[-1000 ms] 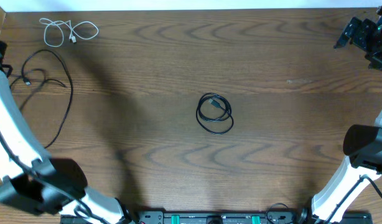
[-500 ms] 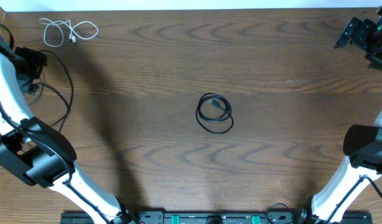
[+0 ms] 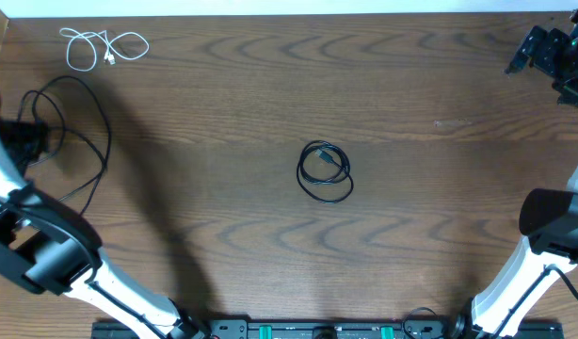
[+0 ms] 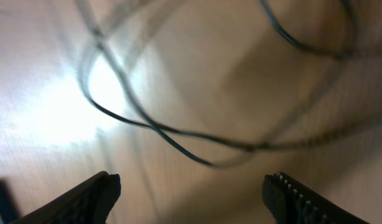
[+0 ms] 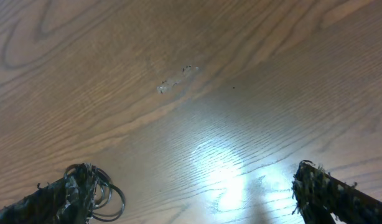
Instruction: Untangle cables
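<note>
Since half a second ago the left gripper (image 3: 25, 138) has slid from about 10 o'clock of the table (image 3: 270, 75) toward 9 o'clock. It now sits over the loose loops of the longer black cable (image 3: 107, 141), its fingers (image 4: 97, 194) spread wide with nothing between them and the cord blurred beneath. The white cable (image 3: 105, 47) lies apart at 11 o'clock near the far edge, the short black cable (image 3: 325, 172) is wound in a small coil at the centre, and the right gripper (image 3: 534, 52) hangs at 2 o'clock, its fingers likewise held apart over bare wood.
</note>
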